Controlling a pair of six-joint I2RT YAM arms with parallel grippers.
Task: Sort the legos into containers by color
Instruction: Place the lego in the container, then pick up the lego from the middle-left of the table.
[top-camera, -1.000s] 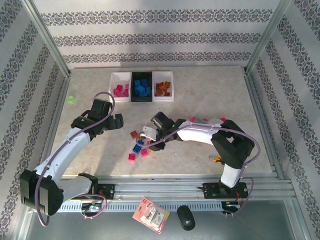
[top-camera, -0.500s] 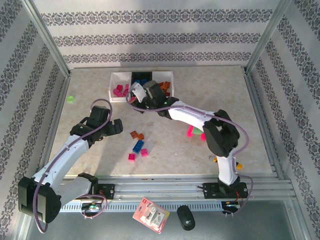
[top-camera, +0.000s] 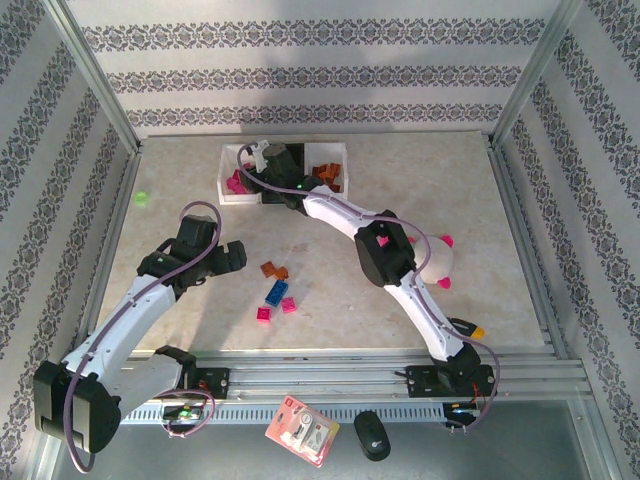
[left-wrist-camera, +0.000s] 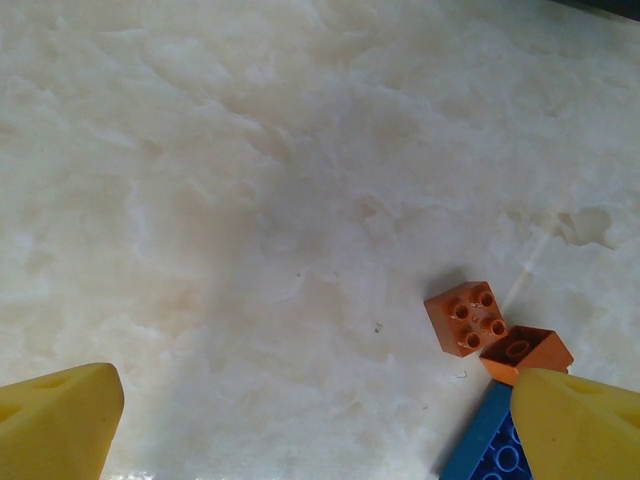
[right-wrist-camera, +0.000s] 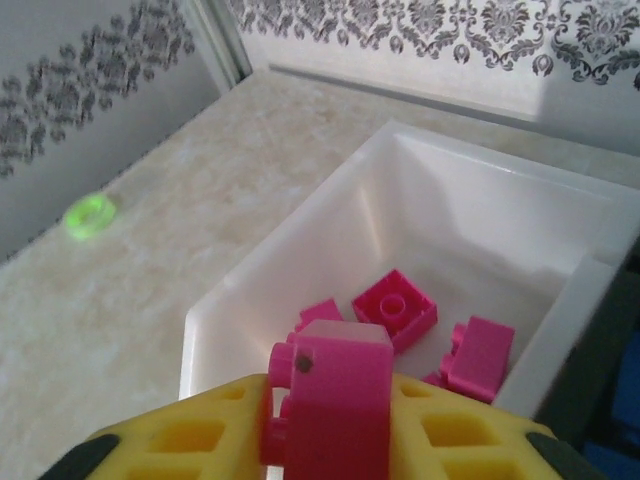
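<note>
- R arm: base on near rail, rt side. Lower link leans back and left to an elbow abt mid-table, then the forearm runs on far-left, nearly fully stretched, to the bin row.
- right gripper (top-camera: 256, 163) sits above the left end of the row, wrist tipped down twd the left white bin (right-wrist-camera: 320, 240).
- Its claw is starting to open on a pink brick (right-wrist-camera: 335, 395): yellow fingers (right-wrist-camera: 195, 440) still flank it on both sides, brick upright betw them, over the near edge of that bin's opening and clear of the floor.
- Inside the same bin: several more pink legos (right-wrist-camera: 395, 305) lying loose on the bottom.
- black bin (right-wrist-camera: 600, 330) joins it on the rt; right white bin (top-camera: 344, 190) past that holds orange legos (top-camera: 327, 176).
- L arm: base at near-left corner, long link slants up and rt, wrist bent low over the table's left-centre. left gripper (top-camera: 232, 257) faces rt, twd the loose pile.
- Its claw is wide open, nothing in it; wrist cam has both yellow tips at the bottom corners w/ bare tabletop betw them.
- Loose legos just past the L claw: two orange bricks (left-wrist-camera: 468, 318) touching corner to corner, a blue brick (left-wrist-camera: 495, 450) right beside them by the rt fingertip.
- Two small pink bricks (top-camera: 263, 313) lie nearer the rail, just below the blue.
- Small green bit (top-camera: 141, 198) well off by the left wall.
- Neon pink-green pieces w/ white ball (top-camera: 440, 262) on the rt, beside the R arm's elbow.
</note>
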